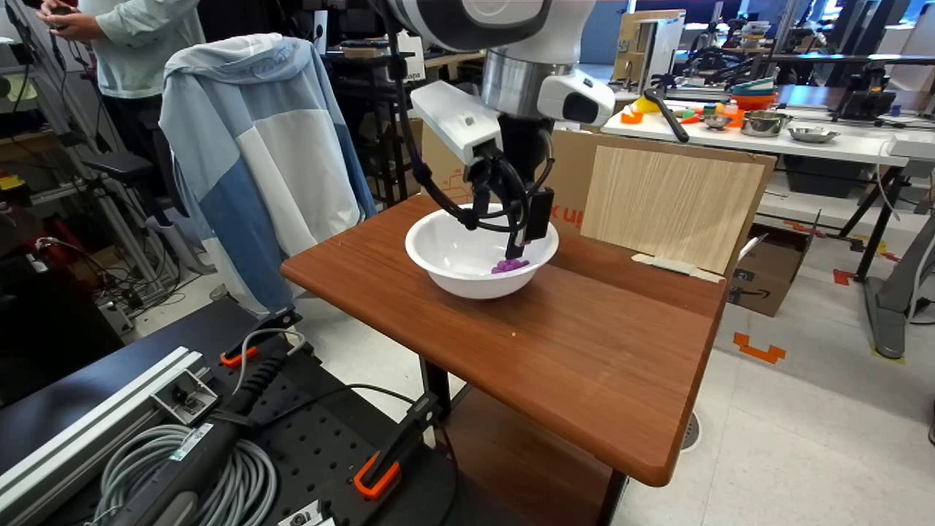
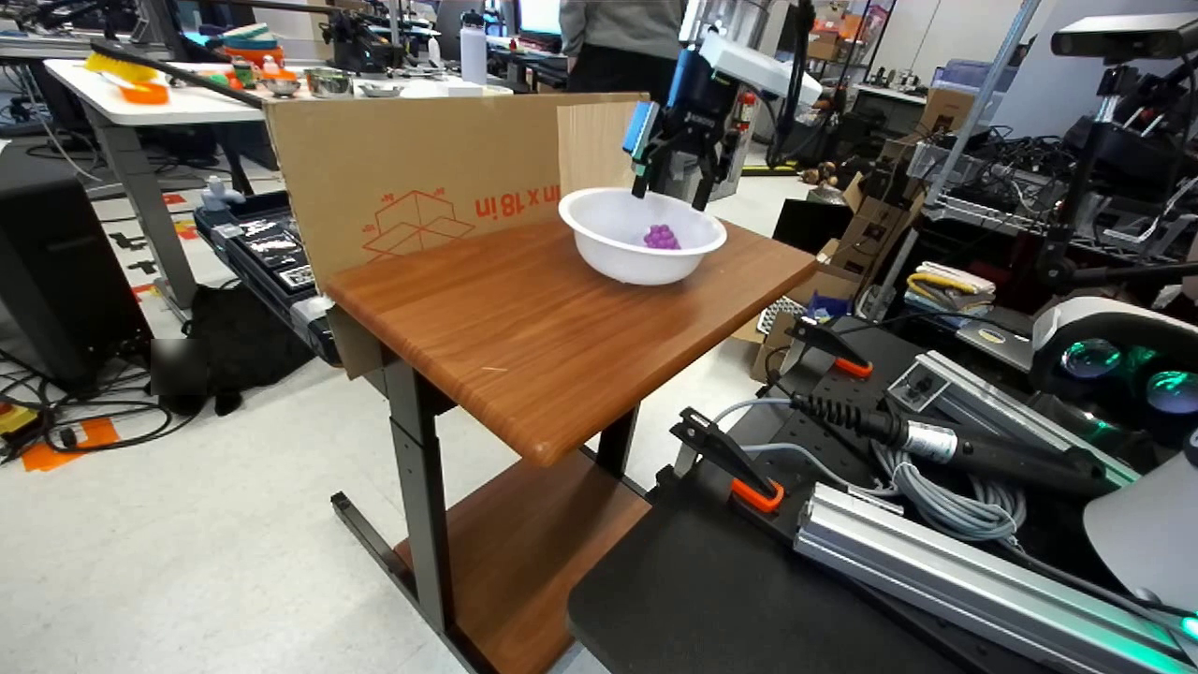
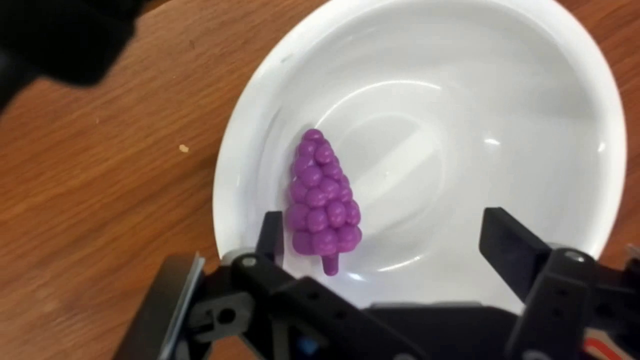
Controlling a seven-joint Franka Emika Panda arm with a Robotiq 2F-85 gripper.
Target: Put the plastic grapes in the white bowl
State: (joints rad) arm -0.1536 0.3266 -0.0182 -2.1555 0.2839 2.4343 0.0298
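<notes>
The purple plastic grapes (image 3: 326,197) lie inside the white bowl (image 3: 607,150), against its sloping left side in the wrist view. They also show in both exterior views (image 1: 509,266) (image 2: 662,237), in the bowl (image 1: 467,285) (image 2: 646,267). My gripper (image 3: 383,214) is open, with nothing between its fingers. Its fingertips are above the bowl, the left one close beside the grapes in the wrist view; whether it touches them I cannot tell. In an exterior view, the gripper (image 2: 670,199) hangs at the bowl's far rim.
The bowl stands on a brown wooden table (image 1: 584,343). A cardboard panel (image 2: 421,178) rises along a table edge, with a light wood-grain board (image 1: 665,204) on it. A chair draped with a jacket (image 1: 270,146) stands beside the table. A black bench with clamps (image 1: 314,409) is nearby.
</notes>
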